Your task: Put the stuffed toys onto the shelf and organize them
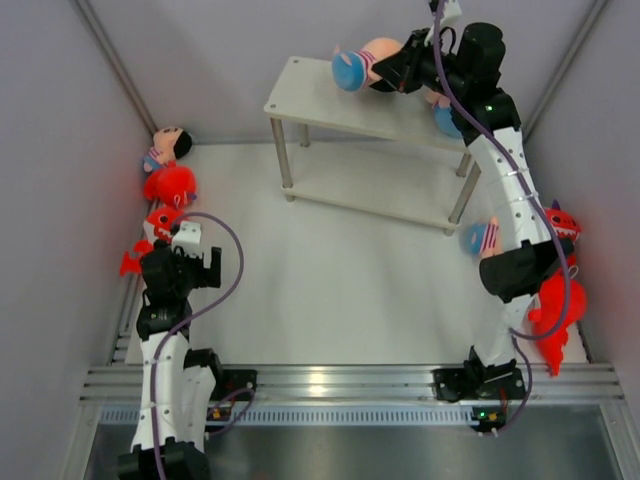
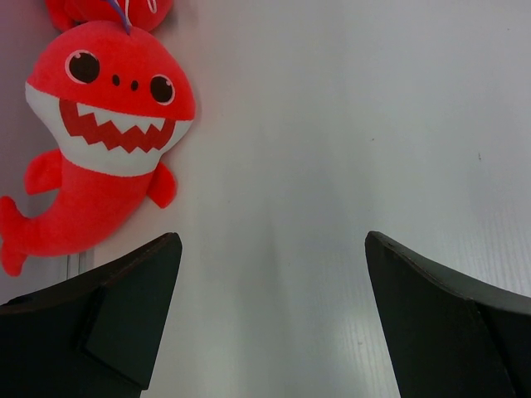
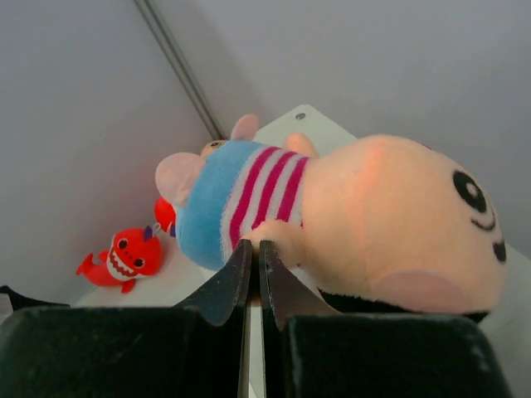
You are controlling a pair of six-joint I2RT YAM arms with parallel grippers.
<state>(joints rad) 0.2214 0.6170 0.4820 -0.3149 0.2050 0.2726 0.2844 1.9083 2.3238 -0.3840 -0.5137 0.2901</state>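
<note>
1. Step in hand, as I read it: set-down on the shelf (image 1: 310, 95). The right gripper (image 1: 400, 66) reaches over the far side of the top board, carrying a striped doll (image 1: 362, 62)
2. Right wrist view: jaws all but closed with a hairline slit between them, pinching the doll's small arm or shirt edge. The doll lies on its side, blue bottom away from the camera, head nearest
3. Neither view shows whether the doll already rests on the board or hangs just above it
4. Next move calls for lowering until the board takes the weight, parting the jaws, then lifting off without dragging the doll toward the back edge
5. In the way: a second doll (image 1: 447, 120) on the same board, mostly hidden behind the right arm. It is probably a doll, but only blue and peach show
6. The left gripper (image 2: 274, 249) is spread wide and holds nothing, low over the counter (image 2: 348, 124). A red shark (image 2: 108, 157) lies just beyond its left finger
7. Waiting by the left wall: a corner doll (image 1: 168, 147) touching a further shark (image 1: 170, 185)
8. Waiting on the right: a counter doll (image 1: 482, 240) beside the right arm, a wall shark (image 1: 563, 222) and a nearer shark (image 1: 548, 310)
</note>
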